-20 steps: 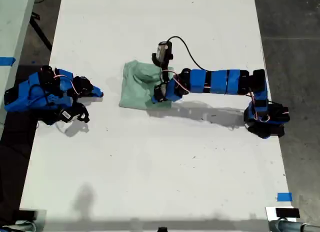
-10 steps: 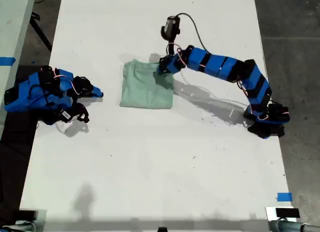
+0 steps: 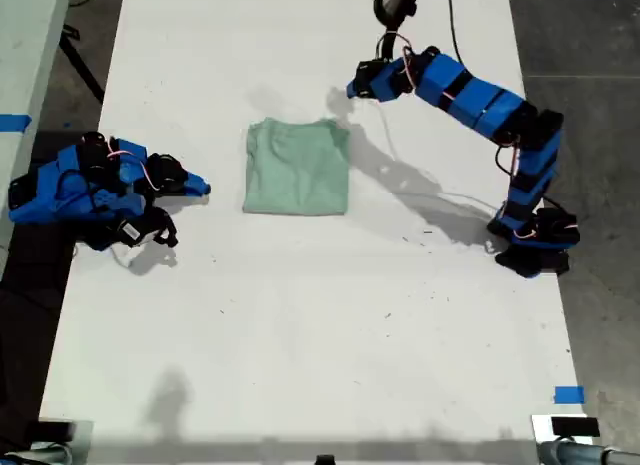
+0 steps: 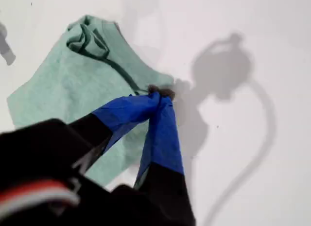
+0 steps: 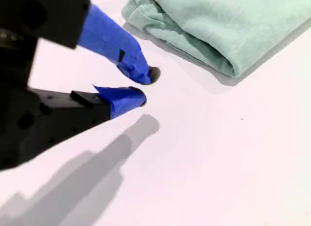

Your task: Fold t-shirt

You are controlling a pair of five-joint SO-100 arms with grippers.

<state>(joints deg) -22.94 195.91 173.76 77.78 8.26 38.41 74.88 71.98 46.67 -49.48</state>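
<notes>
— Where is the t-shirt lying?
— Folded into a flat square on the white table, toward its far edge in the exterior view.
— And your claws?
— My first gripper is hanging above the table, tips pressed together, empty. My second gripper is resting slightly spread beside the shirt.

White table, grey floor
</notes>
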